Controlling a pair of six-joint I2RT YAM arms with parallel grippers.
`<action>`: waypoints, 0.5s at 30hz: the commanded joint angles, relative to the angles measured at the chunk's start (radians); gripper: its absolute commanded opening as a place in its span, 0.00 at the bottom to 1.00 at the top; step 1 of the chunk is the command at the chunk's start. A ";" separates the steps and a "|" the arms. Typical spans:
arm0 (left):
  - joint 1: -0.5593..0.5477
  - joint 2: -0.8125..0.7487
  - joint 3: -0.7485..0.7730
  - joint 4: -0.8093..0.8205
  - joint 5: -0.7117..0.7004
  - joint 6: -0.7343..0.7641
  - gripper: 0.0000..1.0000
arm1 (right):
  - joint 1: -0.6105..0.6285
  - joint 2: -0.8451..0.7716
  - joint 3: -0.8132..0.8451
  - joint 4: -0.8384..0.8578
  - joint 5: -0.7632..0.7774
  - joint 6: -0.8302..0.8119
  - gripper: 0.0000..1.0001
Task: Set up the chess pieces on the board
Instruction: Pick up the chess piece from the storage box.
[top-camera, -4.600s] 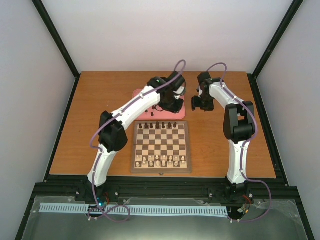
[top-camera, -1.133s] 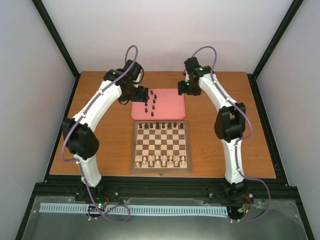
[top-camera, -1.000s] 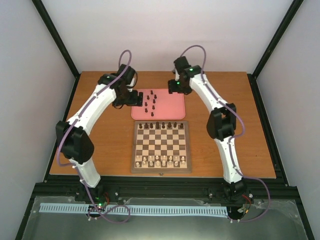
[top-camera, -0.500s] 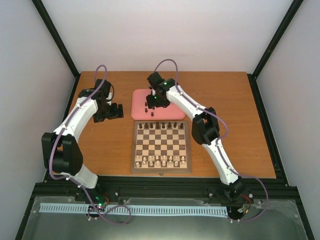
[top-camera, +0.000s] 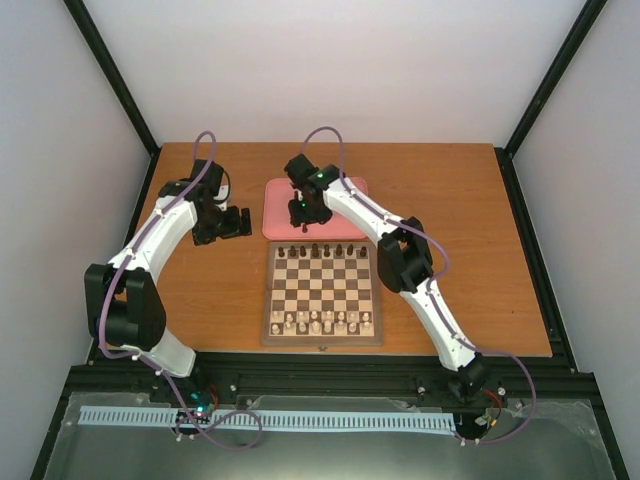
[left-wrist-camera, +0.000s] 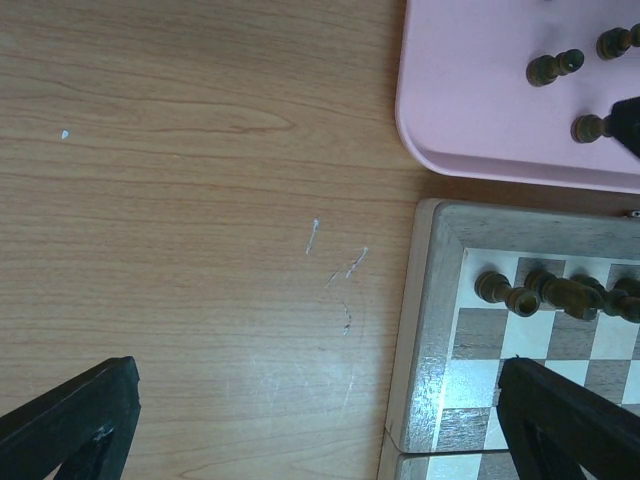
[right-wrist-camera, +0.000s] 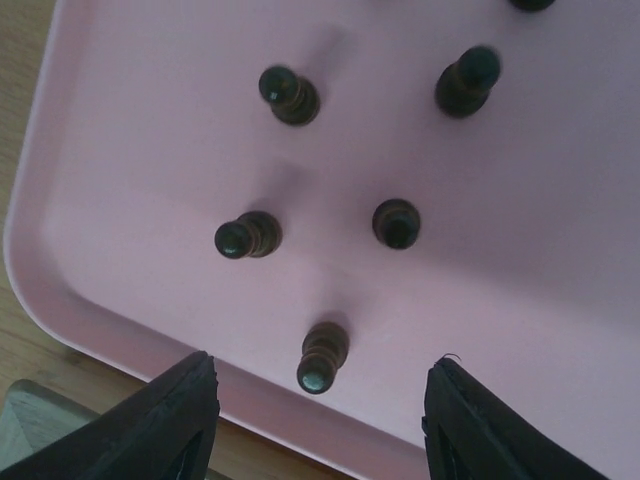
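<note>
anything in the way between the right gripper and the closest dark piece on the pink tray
Nothing visible. The right gripper hangs open over the pink tray, and the nearest dark piece stands in line with the gap between its fingers. The other pieces stand farther in.

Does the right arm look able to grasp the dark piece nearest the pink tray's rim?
Probably yes: the right claw hangs open above the pink tray, that dark piece lined up between its fingers, nothing blocking.
</note>
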 joint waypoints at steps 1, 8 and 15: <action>0.004 -0.014 -0.006 0.022 0.016 0.018 1.00 | 0.025 0.032 -0.026 -0.017 0.013 -0.001 0.55; 0.004 -0.015 -0.011 0.019 0.010 0.023 1.00 | 0.024 0.046 -0.024 -0.012 0.018 0.002 0.46; 0.003 -0.001 -0.006 0.022 0.021 0.024 1.00 | 0.024 0.048 -0.021 -0.011 0.017 -0.003 0.36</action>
